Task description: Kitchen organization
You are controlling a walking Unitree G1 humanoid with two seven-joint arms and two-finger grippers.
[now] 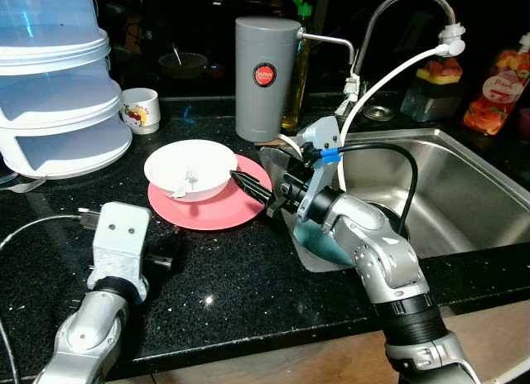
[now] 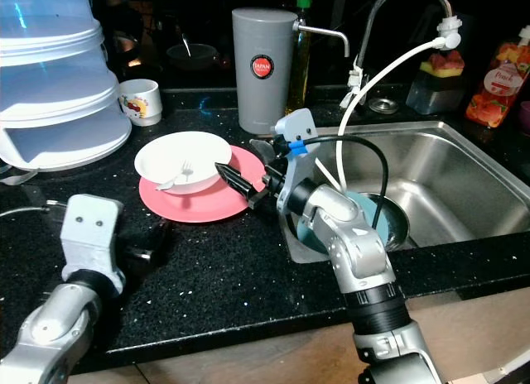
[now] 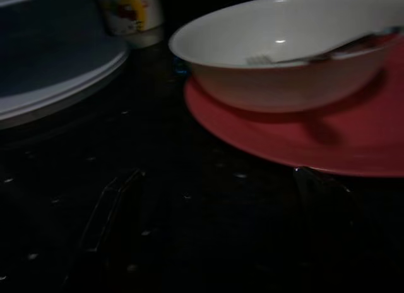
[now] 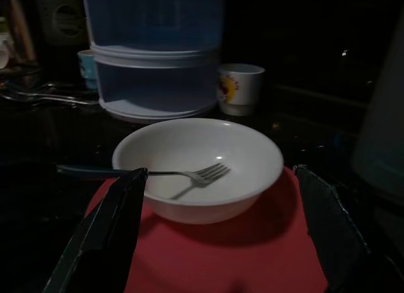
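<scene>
Right arm bent at the elbow over the counter edge beside the sink (image 1: 464,194), forearm reaching toward the robot's left, right gripper (image 1: 248,184) held low over the near-right rim of the pink plate (image 1: 224,214). Fingers (image 4: 107,236) spread wide apart, holding nothing, tips straddling the plate's edge. Straight ahead of those fingers: white bowl (image 1: 190,169) sitting on the plate, fork (image 4: 189,175) lying inside it, handle over the rim. Beyond the bowl: small printed cup (image 1: 140,109) and stacked white containers (image 1: 58,94). Left arm folded low at the counter front, left gripper (image 1: 170,253) resting near the black countertop (image 1: 232,276), just short of the plate; fingers dark, spread cannot be told.
</scene>
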